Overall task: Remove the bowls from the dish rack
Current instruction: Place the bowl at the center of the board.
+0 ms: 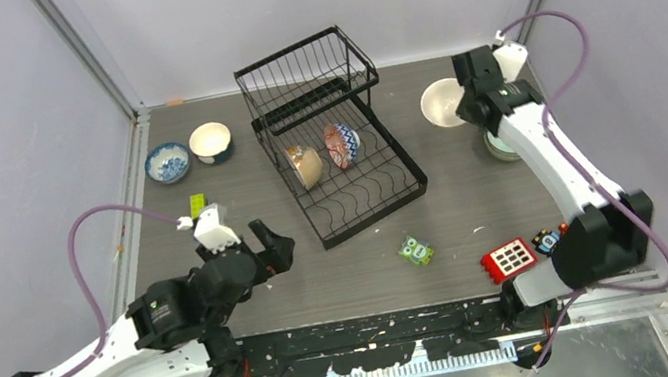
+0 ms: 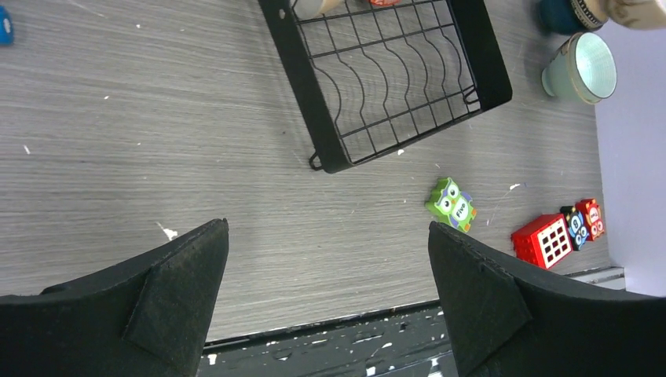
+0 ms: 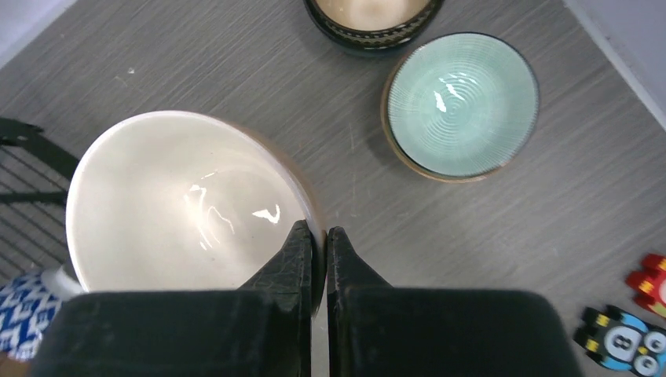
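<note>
Grey wood-grain table (image 1: 473, 197) is enclosed by pale walls, with the black wire dish rack (image 1: 332, 138) set near its middle. To the right of the rack, a cream bowl (image 3: 188, 212) is pinched at its rim by the right gripper (image 3: 318, 243), one finger inside the wall and one outside, both pressed tight on the ceramic. Its base is held up clear of the table. Further right of the rack, a mint green bowl (image 3: 462, 104) and a dark-rimmed bowl (image 3: 373, 16) are parked close to the held one. A good set-down is judged to need the bowl lowered level until its foot is seated flat, clear of the mint rim; only then are the fingers to be parted and drawn straight up. In the rack's lower tray (image 1: 380, 186) a tan bowl (image 1: 306, 166) and a reddish patterned bowl (image 1: 341, 145) are stood on edge. Off the rack's front-left corner the left gripper (image 1: 269, 249) is held with fingers spread wide, nothing between them
</note>
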Controlling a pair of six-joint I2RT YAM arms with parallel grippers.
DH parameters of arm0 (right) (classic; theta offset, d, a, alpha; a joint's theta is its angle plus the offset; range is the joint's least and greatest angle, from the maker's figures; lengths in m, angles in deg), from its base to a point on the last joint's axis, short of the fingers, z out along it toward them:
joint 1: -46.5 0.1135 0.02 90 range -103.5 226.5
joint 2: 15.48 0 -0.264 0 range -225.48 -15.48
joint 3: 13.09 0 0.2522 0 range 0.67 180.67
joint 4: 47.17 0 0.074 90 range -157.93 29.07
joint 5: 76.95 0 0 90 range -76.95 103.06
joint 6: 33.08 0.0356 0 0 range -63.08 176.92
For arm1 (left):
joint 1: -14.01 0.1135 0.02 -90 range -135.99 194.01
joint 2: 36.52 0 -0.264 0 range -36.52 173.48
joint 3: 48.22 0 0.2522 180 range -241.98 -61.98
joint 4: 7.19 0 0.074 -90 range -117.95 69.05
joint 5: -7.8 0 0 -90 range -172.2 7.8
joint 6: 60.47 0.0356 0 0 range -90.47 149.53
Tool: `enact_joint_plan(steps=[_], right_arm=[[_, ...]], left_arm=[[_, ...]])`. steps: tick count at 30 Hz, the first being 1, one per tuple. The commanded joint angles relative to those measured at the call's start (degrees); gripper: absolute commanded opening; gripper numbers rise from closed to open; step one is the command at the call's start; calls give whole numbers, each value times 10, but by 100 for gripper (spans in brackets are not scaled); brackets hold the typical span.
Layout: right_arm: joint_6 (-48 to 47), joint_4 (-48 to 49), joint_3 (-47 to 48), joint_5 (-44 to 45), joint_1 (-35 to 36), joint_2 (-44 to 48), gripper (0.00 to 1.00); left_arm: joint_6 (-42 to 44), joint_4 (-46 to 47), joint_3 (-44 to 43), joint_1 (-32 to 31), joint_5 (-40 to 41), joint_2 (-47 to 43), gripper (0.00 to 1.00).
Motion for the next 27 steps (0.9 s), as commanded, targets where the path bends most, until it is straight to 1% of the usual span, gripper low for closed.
enact_joint_plan(steps=[1, 7, 15, 19, 27], right_arm=[[29, 96, 85, 22, -13, -91, 1], [40, 141, 113, -1, -34, -186, 1], [76, 168, 144, -43, -53, -286, 1], [85, 181, 151, -42, -53, -318, 1], [71, 186, 169, -52, -59, -366, 1]], left_arm=[[-7, 6, 42, 2, 26, -56, 100], [-7, -13, 65, 2, 39, -87, 100], [13, -21, 56, 3, 52, -63, 100], [7, -25, 50, 3, 61, -46, 100], [15, -12, 41, 3, 72, -32, 100]])
